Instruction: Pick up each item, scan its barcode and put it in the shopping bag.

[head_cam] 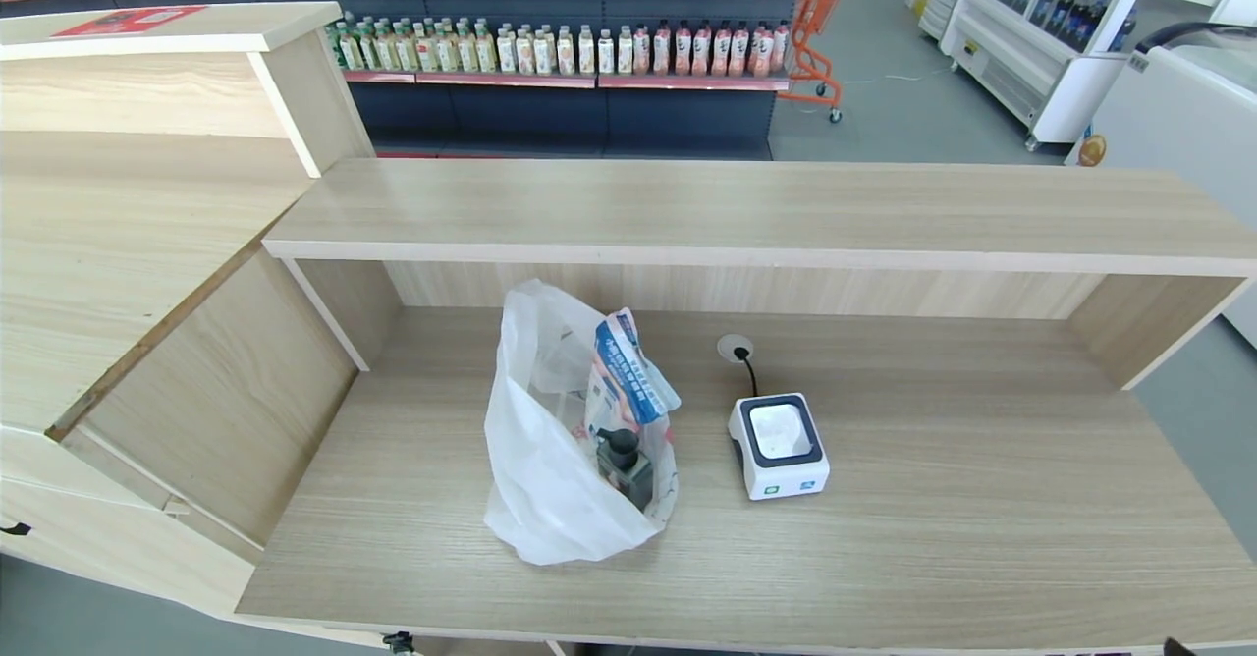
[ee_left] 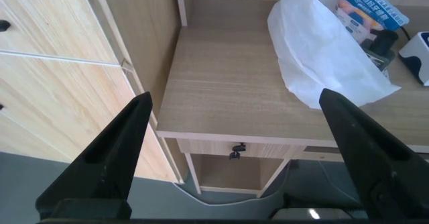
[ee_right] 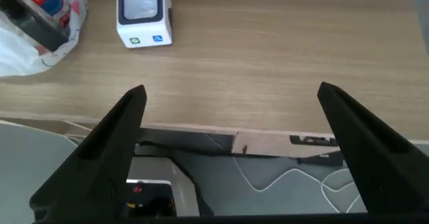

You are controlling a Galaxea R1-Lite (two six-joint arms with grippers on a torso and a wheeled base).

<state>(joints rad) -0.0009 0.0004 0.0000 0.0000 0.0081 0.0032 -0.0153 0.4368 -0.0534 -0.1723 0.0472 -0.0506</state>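
Wood-grain laminate forms the counter [head_cam: 982,499], flat and matt. We find the shopping bag [head_cam: 535,479], thin crinkled white plastic, standing open left of the middle. Inside it lean a glossy blue-and-white pouch [head_cam: 628,371] and a dark pump bottle [head_cam: 624,460]. Near the bag's right side, not touching it, sits the scanner [head_cam: 778,445], a rounded white box with a dark-framed glass window; its black cable [head_cam: 748,373] runs to a round grommet [head_cam: 735,347]. We record the left gripper [ee_left: 236,100] and right gripper [ee_right: 232,93] at the counter's near edge, both empty, tapered black fingers spread wide
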